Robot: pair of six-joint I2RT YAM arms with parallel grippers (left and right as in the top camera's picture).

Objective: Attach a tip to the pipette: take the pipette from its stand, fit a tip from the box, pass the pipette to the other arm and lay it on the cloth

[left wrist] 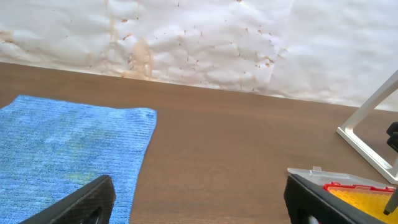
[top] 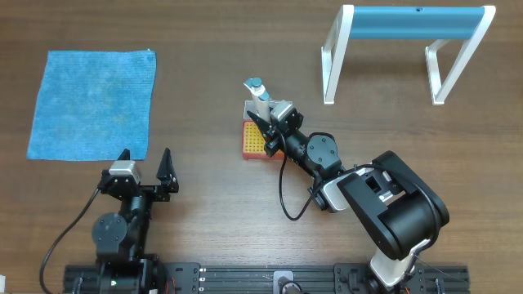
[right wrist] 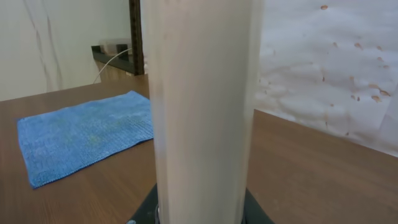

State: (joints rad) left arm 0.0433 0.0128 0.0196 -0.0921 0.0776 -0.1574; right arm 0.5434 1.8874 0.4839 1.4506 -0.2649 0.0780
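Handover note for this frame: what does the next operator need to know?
Left gripper: open, empty, beside the cloth.
Right gripper: shut on the pipette, held upright at the tip box.
Done: pipette is off its stand.
Left: confirm a tip is seated (cannot tell here), pass to the left arm, lay it on the cloth.

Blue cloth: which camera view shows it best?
The top view: the whole cloth lies flat, all four edges visible. The left wrist view cuts off part of it; the right wrist view shows it at a low slant.
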